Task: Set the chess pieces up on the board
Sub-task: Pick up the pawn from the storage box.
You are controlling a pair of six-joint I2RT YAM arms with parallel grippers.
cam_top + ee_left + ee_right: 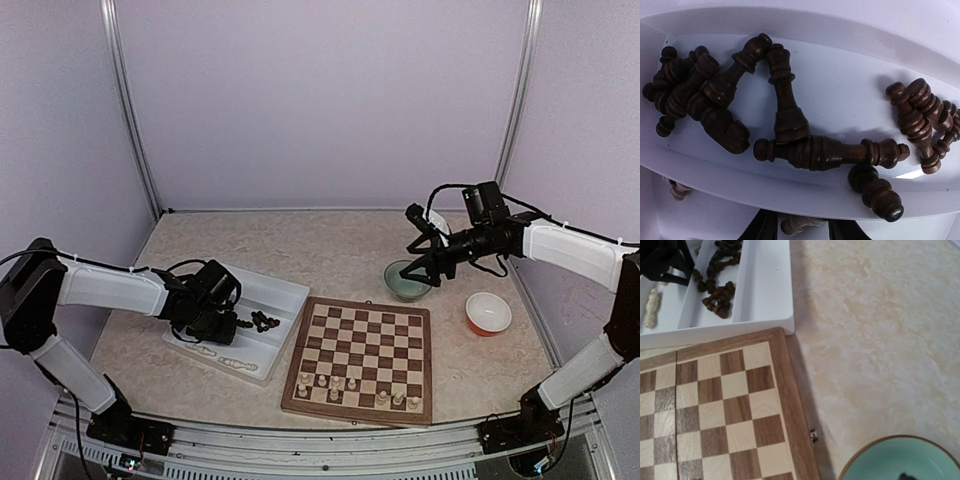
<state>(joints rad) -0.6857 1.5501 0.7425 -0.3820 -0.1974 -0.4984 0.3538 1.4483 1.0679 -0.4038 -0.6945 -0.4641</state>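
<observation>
The board (296, 375) lies at the middle front, with several cream-white chess pieces (352, 384) standing on its two nearest rows. More pieces lie in a white divided tray (285, 290) to its left. In the left wrist view, dark brown pieces (825, 152) lie heaped in one compartment. My left gripper (228, 322) hangs low over the tray, and its jaws (800, 226) are closing on a cream-white piece (799, 224) in the neighbouring compartment. My right gripper (415, 272) hovers open over a green bowl (408, 282). Its fingertips just show at the bottom edge of the right wrist view.
A red bowl with a white inside (488, 313) stands right of the board. The green bowl's rim (875, 455) lies just past the board's corner (790, 405). The tray's wall (765, 305) nearly touches the board's far left corner. Purple walls close off the table.
</observation>
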